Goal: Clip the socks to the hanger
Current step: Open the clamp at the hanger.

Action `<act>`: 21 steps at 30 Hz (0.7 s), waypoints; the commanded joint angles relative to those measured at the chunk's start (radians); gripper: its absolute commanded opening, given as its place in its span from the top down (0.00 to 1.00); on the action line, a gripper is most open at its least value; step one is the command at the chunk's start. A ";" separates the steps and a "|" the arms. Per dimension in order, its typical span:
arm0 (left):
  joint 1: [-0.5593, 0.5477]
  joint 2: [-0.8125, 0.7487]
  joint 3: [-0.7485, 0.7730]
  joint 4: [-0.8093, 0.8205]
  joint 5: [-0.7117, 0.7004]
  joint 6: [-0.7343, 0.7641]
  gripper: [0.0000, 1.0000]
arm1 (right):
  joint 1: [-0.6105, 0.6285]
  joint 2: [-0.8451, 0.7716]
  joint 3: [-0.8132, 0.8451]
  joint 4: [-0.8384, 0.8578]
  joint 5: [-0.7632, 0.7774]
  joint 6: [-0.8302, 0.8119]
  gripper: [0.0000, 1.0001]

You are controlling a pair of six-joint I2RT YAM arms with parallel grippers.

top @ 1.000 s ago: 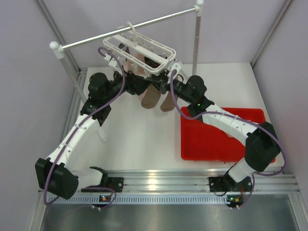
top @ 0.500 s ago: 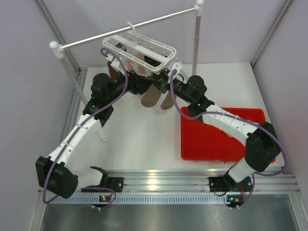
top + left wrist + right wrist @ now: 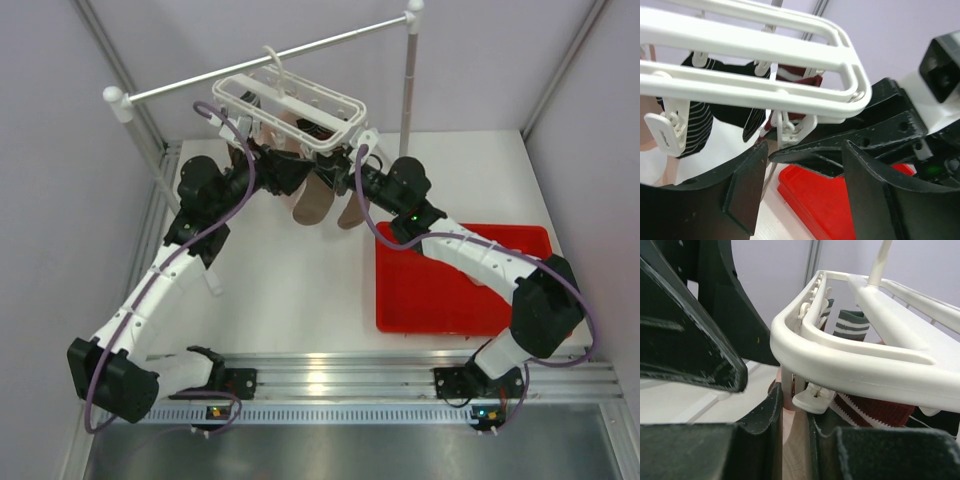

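The white hanger (image 3: 290, 103) hangs by its hook from the rail, and its frame fills the top of the left wrist view (image 3: 765, 55). Two taupe socks (image 3: 312, 200) hang below it, with a pale pink one (image 3: 272, 130) behind. Dark striped cuffs (image 3: 695, 125) sit in its clips. My right gripper (image 3: 794, 407) is shut on a taupe sock (image 3: 796, 450) right under a white clip (image 3: 813, 397) at the frame's corner. My left gripper (image 3: 805, 165) is open and empty just below the hanger, facing the right gripper's finger. In the top view both grippers, left (image 3: 288, 172) and right (image 3: 342, 172), meet under the hanger.
A red tray (image 3: 460, 290) lies at the right, also behind the fingers in the left wrist view (image 3: 830, 200). The long white rail (image 3: 270, 55) rests on two poles, one upright (image 3: 408, 90) close behind the right arm. Purple walls enclose the table.
The left arm has swung slightly left but its gripper has barely moved. The right arm and the hanging socks have barely moved.
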 commanded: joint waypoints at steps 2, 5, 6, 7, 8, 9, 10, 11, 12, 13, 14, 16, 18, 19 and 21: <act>0.010 -0.051 0.003 0.095 0.020 -0.017 0.34 | 0.005 -0.033 -0.008 0.013 -0.032 0.012 1.00; 0.010 -0.040 0.018 0.066 -0.014 0.004 0.34 | 0.005 -0.035 -0.013 0.013 -0.033 0.012 1.00; 0.010 -0.035 0.023 0.057 -0.026 0.011 0.34 | 0.005 -0.035 -0.013 0.013 -0.035 0.014 1.00; 0.010 -0.031 0.032 0.049 -0.037 0.018 0.34 | 0.005 -0.035 -0.013 0.012 -0.035 0.014 1.00; 0.010 -0.022 0.035 0.047 -0.037 0.031 0.34 | 0.005 -0.035 -0.013 0.011 -0.036 0.014 1.00; 0.008 -0.017 0.038 0.047 -0.032 0.034 0.34 | 0.005 -0.035 -0.012 0.010 -0.038 0.014 1.00; 0.008 -0.011 0.038 0.049 -0.017 0.035 0.34 | 0.005 -0.033 -0.010 0.008 -0.038 0.014 1.00; 0.007 -0.008 0.038 0.050 -0.011 0.035 0.34 | 0.005 -0.033 -0.010 0.008 -0.037 0.014 1.00; 0.007 -0.005 0.041 0.053 -0.012 0.037 0.34 | 0.005 -0.036 -0.008 0.005 -0.036 0.014 1.00; 0.005 0.000 0.040 0.059 -0.015 0.035 0.34 | 0.005 -0.035 -0.008 0.004 -0.035 0.014 1.00; 0.004 0.003 0.039 0.064 -0.021 0.034 0.34 | 0.006 -0.036 -0.010 0.004 -0.036 0.015 1.00; 0.002 0.015 0.044 0.082 -0.026 0.026 0.35 | 0.005 -0.038 -0.012 0.002 -0.036 0.015 1.00; -0.001 0.023 0.052 0.090 -0.038 0.020 0.35 | 0.009 -0.038 -0.015 0.002 -0.035 0.017 1.00; -0.004 0.031 0.053 0.102 -0.043 0.015 0.35 | 0.008 -0.038 -0.016 0.001 -0.035 0.018 1.00; -0.007 0.038 0.061 0.106 -0.077 0.011 0.36 | 0.009 -0.041 -0.018 0.001 -0.035 0.018 1.00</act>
